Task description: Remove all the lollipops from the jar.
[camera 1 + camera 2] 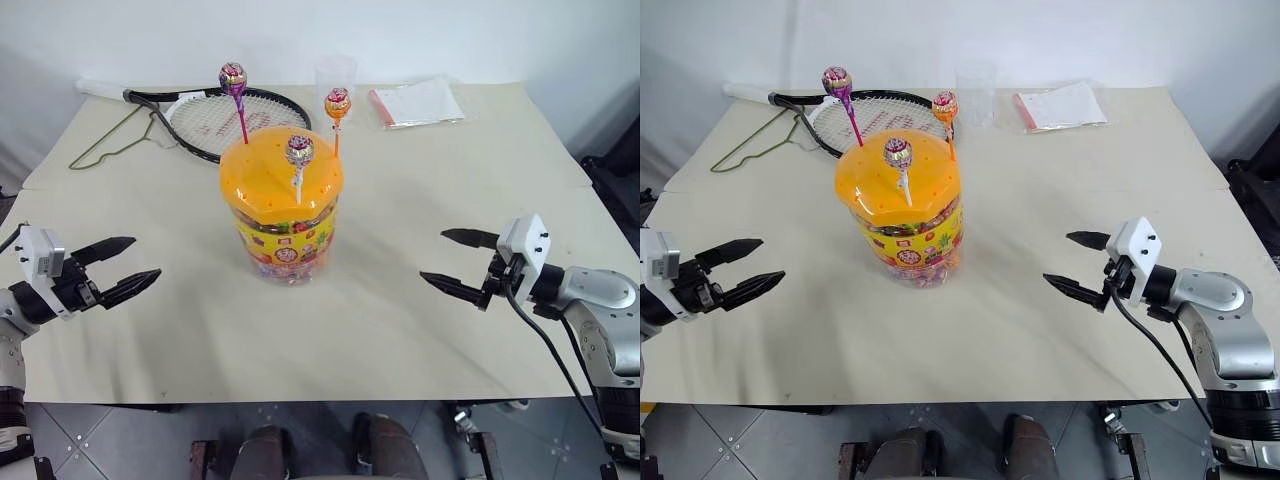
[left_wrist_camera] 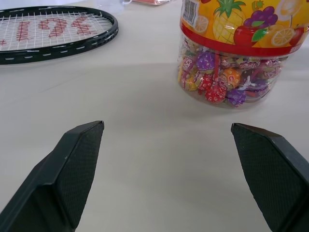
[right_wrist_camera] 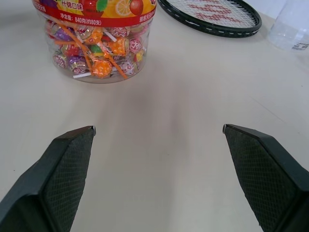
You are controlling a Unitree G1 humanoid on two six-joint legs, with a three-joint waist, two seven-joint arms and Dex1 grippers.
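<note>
The jar, a clear tub with an orange holed lid and a yellow label, stands upright in the middle of the table. Three lollipops stick up from its lid: a purple-pink one on a magenta stick, an orange one on an orange stick, and a purple-pink one on a white stick. My left gripper hovers open to the jar's left, well apart from it. My right gripper hovers open to the jar's right, also apart. Both hold nothing.
A black racket lies behind the jar at the back left. A small clear plastic cup and a bagged sheet of paper sit at the back. Bare tabletop lies between the grippers and the front edge.
</note>
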